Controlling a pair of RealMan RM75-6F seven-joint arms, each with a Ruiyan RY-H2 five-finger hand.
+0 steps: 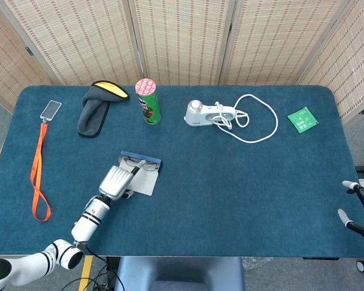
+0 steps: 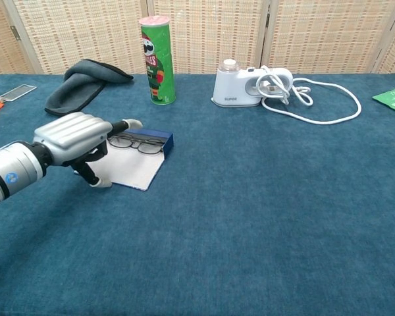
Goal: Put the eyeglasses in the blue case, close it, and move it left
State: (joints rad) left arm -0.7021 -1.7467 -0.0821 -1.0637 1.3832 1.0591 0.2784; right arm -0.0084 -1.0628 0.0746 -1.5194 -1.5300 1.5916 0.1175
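The blue case [image 1: 150,162] [image 2: 168,139] lies open left of the table's middle, its white lid [image 1: 145,183] [image 2: 133,168] spread flat toward me. The eyeglasses [image 1: 148,167] [image 2: 139,143] lie folded inside it. My left hand [image 1: 115,180] [image 2: 76,135] hangs low over the lid's near left corner. Its thumb touches that corner, one finger reaches out toward the glasses, and it holds nothing. My right hand [image 1: 357,209] sits off the table's right edge with fingers apart and empty, seen only in the head view.
Behind the case stand a green chip can [image 1: 148,100] [image 2: 157,59] and a dark folded cloth [image 1: 96,108] [image 2: 82,78]. A white device with a looped cord [image 1: 206,113] [image 2: 250,85] lies mid-back, a green packet [image 1: 303,119] far right, an orange lanyard [image 1: 39,165] far left.
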